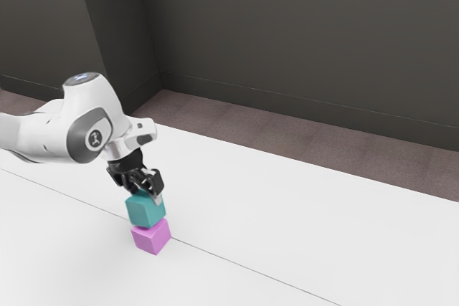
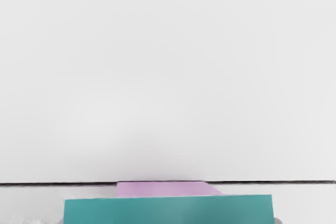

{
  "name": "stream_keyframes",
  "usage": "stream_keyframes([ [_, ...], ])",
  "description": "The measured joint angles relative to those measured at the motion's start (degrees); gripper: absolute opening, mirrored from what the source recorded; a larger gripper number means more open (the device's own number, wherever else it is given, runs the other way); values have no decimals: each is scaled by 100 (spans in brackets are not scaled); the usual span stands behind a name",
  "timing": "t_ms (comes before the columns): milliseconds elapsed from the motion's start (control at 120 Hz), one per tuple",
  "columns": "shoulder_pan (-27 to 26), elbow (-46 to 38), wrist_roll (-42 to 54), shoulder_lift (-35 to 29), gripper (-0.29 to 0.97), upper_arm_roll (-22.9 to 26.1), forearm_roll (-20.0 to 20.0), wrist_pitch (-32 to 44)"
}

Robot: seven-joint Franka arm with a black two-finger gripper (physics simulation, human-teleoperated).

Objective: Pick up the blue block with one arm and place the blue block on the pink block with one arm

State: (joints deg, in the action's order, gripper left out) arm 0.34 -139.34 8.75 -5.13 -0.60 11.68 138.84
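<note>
So, exterior view: the arm comes in from the exterior view's left, and its tool hangs right over a two-block stack.
Tool state: it meets the top of the blue block, but I cannot tell whether it grips the block or merely stands at it.
Blue block: directly beneath the tool. It appears to sit on the pink block, turned a little against it so the corners do not line up.
Pink block: lowest under the tool, flat on the tabletop.
Risk: I judge that a sideways pull, or a lift begun while the block is gripped, would drag the blue block off its perch. The skewed seating leaves little margin.
Room: there is bare tabletop on every side of the tool and open air above it. Straight up looks the safest way out.
Seam: a thin dark line in the tabletop runs close by the pink block, and by my reckoning it is no obstacle.
Wrist view, blue block: broad and close, just under the tool.
Wrist view, pink block: a strip shows past the blue block's far edge, so the upper block does not cover it squarely.
Wrist view, risk: with that offset, a nudge toward the overhanging side could tip the blue block.
Wrist view, room: the tabletop ahead of the tool is bare, crossed by the seam.
</note>
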Motion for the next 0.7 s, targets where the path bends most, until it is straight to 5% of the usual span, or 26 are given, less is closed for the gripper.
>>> stream_keyframes([
  [442, -48, 169, -835, -180, 62, -1, -504, -46],
  [700, -205, 4247, -940, -179, 64, -744, -680, -2912],
])
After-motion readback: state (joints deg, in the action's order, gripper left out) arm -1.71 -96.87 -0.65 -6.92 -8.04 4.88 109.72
